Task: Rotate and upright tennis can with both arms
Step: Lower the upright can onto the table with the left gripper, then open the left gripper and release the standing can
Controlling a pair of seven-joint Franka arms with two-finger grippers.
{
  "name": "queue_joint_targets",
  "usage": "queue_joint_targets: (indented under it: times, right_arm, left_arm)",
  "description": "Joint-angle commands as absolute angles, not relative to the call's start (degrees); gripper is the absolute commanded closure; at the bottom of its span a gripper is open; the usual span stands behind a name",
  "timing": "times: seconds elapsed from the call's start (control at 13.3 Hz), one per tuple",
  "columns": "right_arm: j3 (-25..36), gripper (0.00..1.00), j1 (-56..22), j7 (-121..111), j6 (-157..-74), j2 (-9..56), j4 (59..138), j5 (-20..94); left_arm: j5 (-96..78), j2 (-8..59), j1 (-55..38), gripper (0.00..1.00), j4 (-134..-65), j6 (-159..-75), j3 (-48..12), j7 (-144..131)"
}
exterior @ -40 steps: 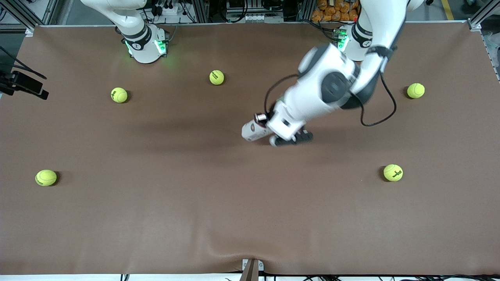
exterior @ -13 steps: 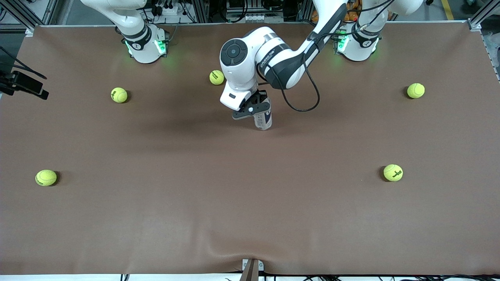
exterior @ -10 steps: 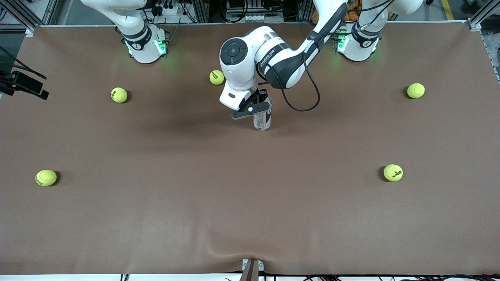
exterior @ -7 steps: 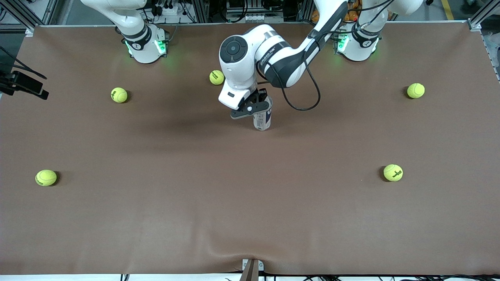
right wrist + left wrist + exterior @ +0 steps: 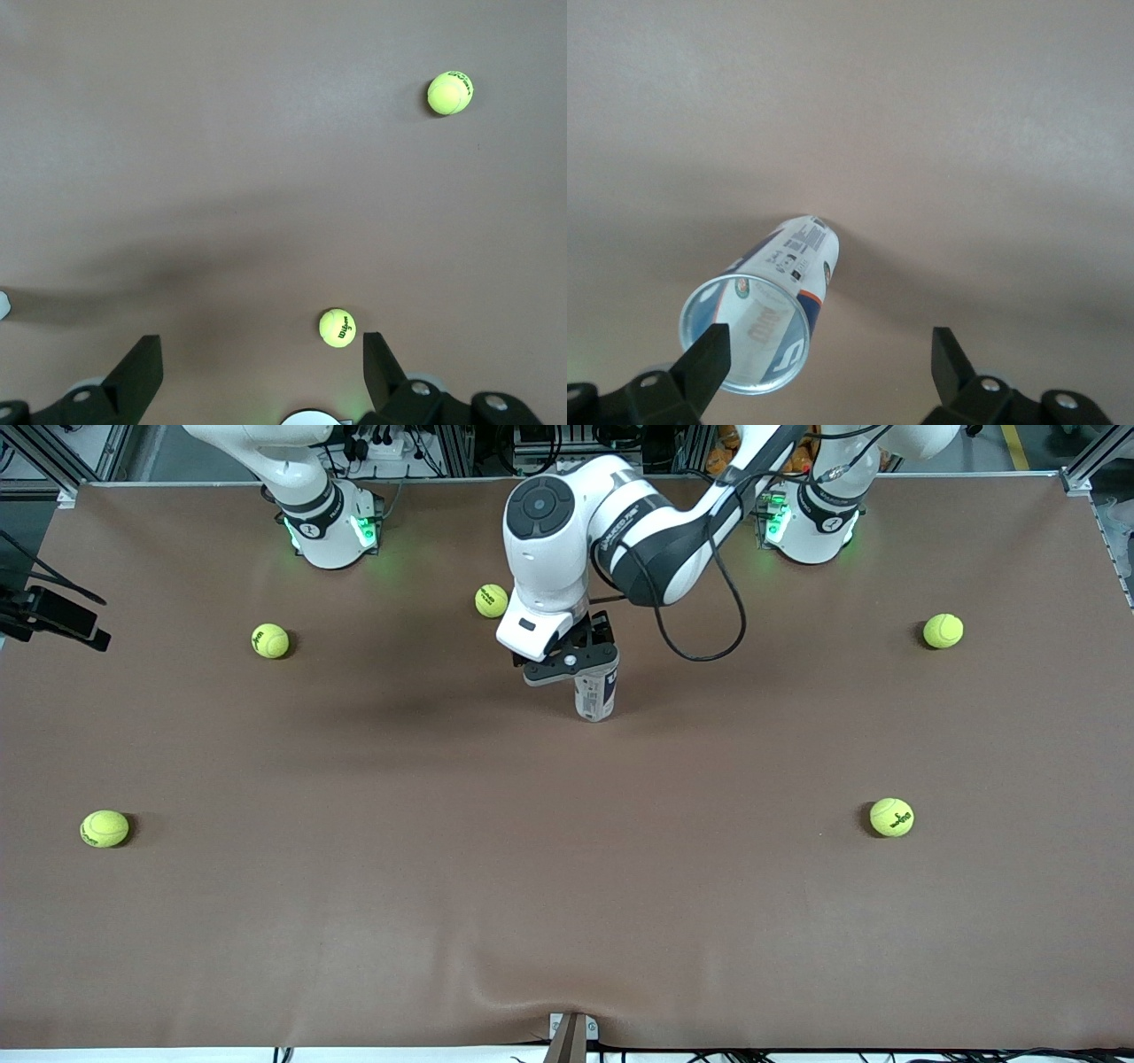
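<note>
We see the tennis can (image 5: pixel 595 695) standing upright mid-table on the brown table (image 5: pixel 567 886). Just above it, the left gripper (image 5: pixel 828 354) is spread wide, holding nothing. High over the table, away from the can, the waiting right gripper (image 5: pixel 257 363) is likewise spread.

We read "Wilson" in black on the ball (image 5: pixel 337 328) in the right wrist view. Print on the can (image 5: pixel 780 283) and the other balls stays unreadable to us.
</note>
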State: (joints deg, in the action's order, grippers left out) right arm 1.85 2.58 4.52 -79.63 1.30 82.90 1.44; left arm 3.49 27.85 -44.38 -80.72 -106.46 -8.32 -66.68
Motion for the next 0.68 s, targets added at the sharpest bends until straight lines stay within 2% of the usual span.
queue_joint_targets:
  times: [0.0,0.45,0.6]
  right_arm:
    - [2.11,0.00,2.29,5.45,-79.10,0.79,82.62,2.29]
    - [2.11,0.00,2.29,5.45,-79.10,0.79,82.70,2.29]
    - [2.02,0.00,2.29,5.45,-79.10,0.79,82.62,2.29]
  left_arm:
    - [4.66,25.50,-42.37,0.00,-80.77,-105.56,-7.83,-65.14]
    - [4.13,23.29,-33.87,0.00,-80.77,-105.56,-8.87,-60.49]
    - [4.65,22.59,-25.97,0.00,-81.03,-105.47,-15.34,-56.53]
